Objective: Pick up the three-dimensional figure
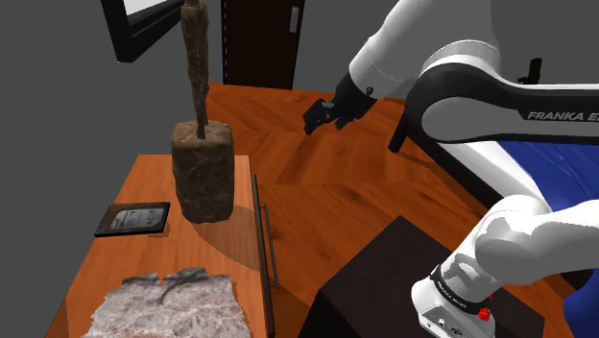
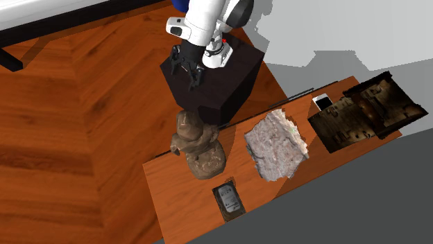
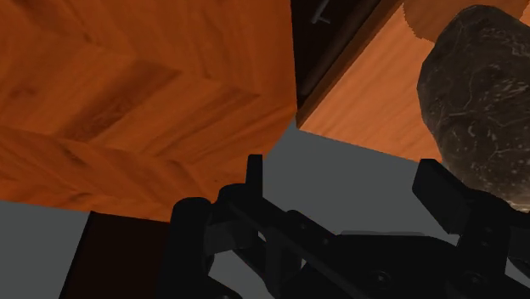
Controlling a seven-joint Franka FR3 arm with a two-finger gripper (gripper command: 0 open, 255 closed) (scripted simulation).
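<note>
step: approach | hand [image 1: 313, 119]: spread, empty, upper centre of shoulder view | figure [image 1: 203, 173]: upright, left on tabletop [image 1: 149, 179], well apart | do: straddle its slim upper part squarely before closing

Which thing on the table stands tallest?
The brown rough figure, a tall post rising from a blocky base; the flat dark device and the crumpled grey-white bundle near it lie low.
</note>
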